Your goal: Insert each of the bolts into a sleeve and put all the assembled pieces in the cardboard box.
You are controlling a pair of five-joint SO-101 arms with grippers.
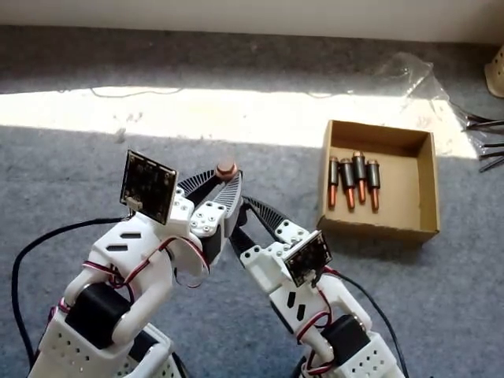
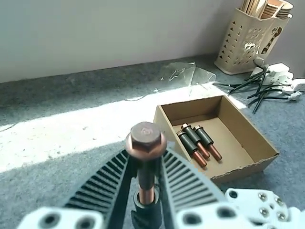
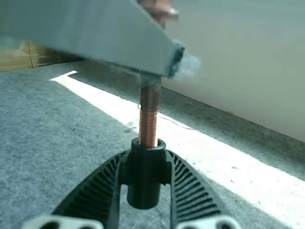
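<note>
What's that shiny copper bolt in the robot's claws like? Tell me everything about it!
The bolt looks like copper-coloured metal, with a six-sided head on a round flange and a shaft that is threaded lower down. It stands upright, pinched between the left gripper's black ribbed fingers. Its lower end sits in a black sleeve held by the right gripper.

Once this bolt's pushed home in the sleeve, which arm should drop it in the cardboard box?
Right, probably. The right gripper is shut on the sleeve and its arm sits nearer the cardboard box; the left gripper holds the bolt on the far side.
</note>
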